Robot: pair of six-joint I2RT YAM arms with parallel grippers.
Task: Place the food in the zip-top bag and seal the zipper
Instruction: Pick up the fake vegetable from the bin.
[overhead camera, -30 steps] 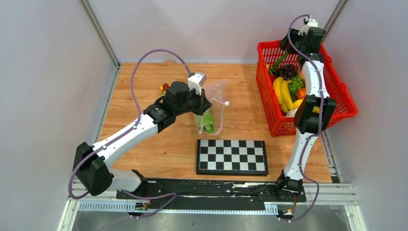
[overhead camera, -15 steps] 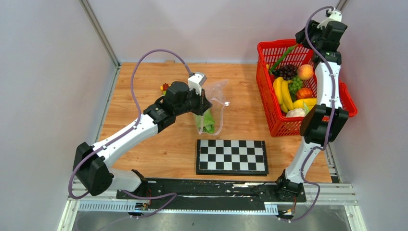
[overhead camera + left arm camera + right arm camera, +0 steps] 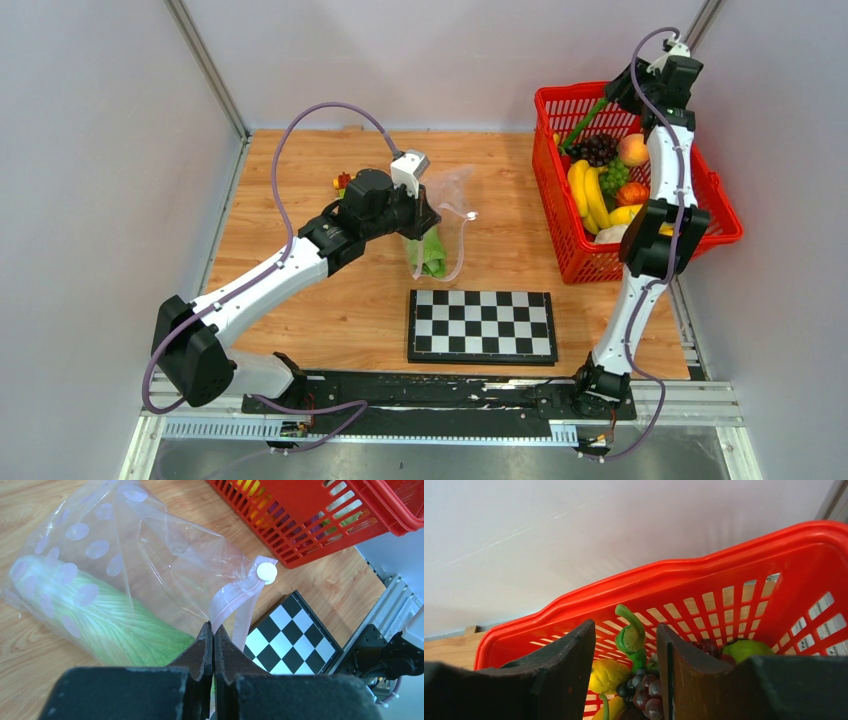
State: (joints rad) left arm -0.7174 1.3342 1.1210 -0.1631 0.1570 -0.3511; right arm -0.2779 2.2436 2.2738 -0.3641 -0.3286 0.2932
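Observation:
The clear dotted zip-top bag (image 3: 452, 198) lies on the wooden table with green lettuce (image 3: 432, 252) inside; the left wrist view shows the bag (image 3: 165, 545) and lettuce (image 3: 95, 617) too. My left gripper (image 3: 213, 628) is shut on the bag's pink zipper strip (image 3: 235, 597). My right gripper (image 3: 625, 626) is open above the far end of the red basket (image 3: 548, 180). The long green pod's stem (image 3: 631, 637) stands between its fingers, untouched. The pod (image 3: 585, 120) leans on the basket's back rim. Bananas (image 3: 585, 190), green grapes (image 3: 615, 175) and a peach (image 3: 633, 150) lie in the basket.
A chessboard (image 3: 481, 326) lies in front of the bag. A small toy figure (image 3: 342, 182) stands behind my left wrist. Dark grapes (image 3: 646, 690) and a yellow piece (image 3: 609, 675) lie below my right gripper. Grey walls close in the back and sides.
My right arm lifted up and to the right out of the basket, then dropped back a little, uncovering the peach. My left arm and the bag have not moved.

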